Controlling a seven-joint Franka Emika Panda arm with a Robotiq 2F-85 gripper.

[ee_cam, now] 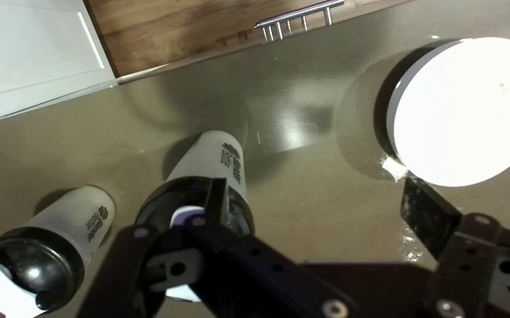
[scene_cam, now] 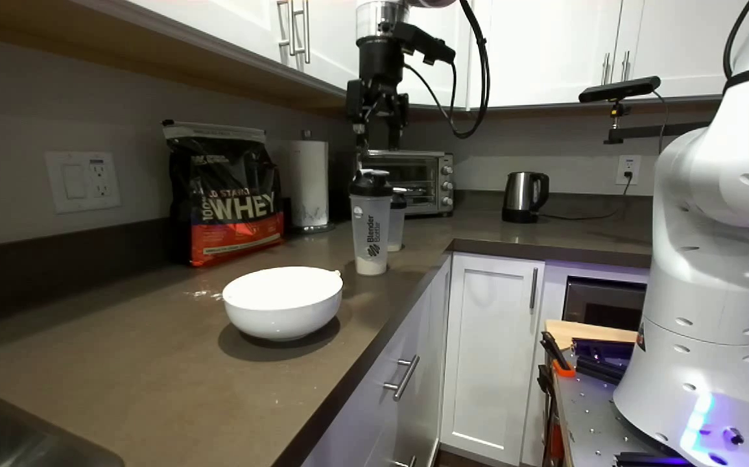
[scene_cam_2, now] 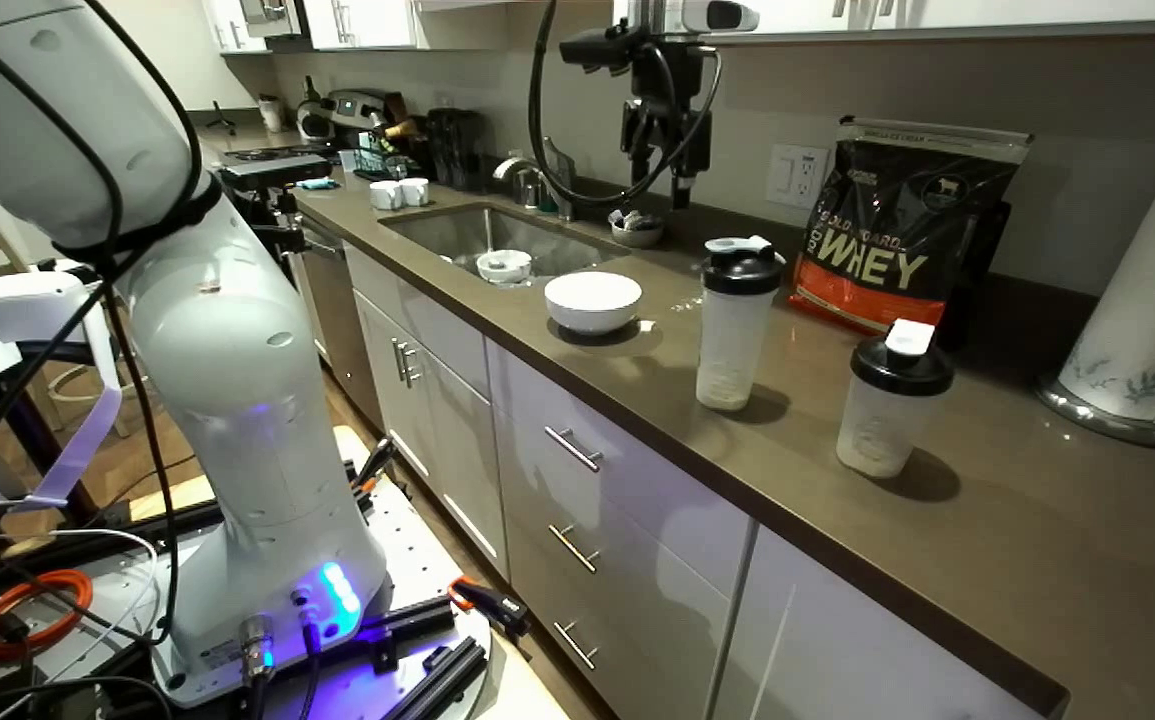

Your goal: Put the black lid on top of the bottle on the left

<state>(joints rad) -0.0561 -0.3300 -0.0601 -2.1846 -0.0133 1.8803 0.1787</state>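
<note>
Two clear shaker bottles stand upright on the counter. The bottle nearer the bowl (scene_cam: 370, 224) (scene_cam_2: 732, 345) (ee_cam: 215, 157) has a black lid (scene_cam: 371, 185) (scene_cam_2: 742, 272) (ee_cam: 164, 198) on its top. The farther bottle (scene_cam: 397, 230) (scene_cam_2: 869, 430) (ee_cam: 80, 212) also has a black lid (scene_cam_2: 899, 370) (ee_cam: 38, 265) on it, with a white flap. Both hold some pale powder at the bottom. My gripper (scene_cam: 378, 139) (scene_cam_2: 665, 180) (ee_cam: 316, 198) is open and empty, pointing down above the counter. In the wrist view its left finger hides part of the nearer bottle's lid.
A white bowl (scene_cam: 283, 311) (scene_cam_2: 593, 302) (ee_cam: 462, 110) stands beside the nearer bottle. A whey bag (scene_cam: 228, 194) (scene_cam_2: 912, 225) and a paper towel roll (scene_cam: 309, 181) (scene_cam_2: 1142, 300) stand along the wall. A toaster oven (scene_cam: 413, 185) and a kettle (scene_cam: 523, 194) are farther back. Cabinets hang above.
</note>
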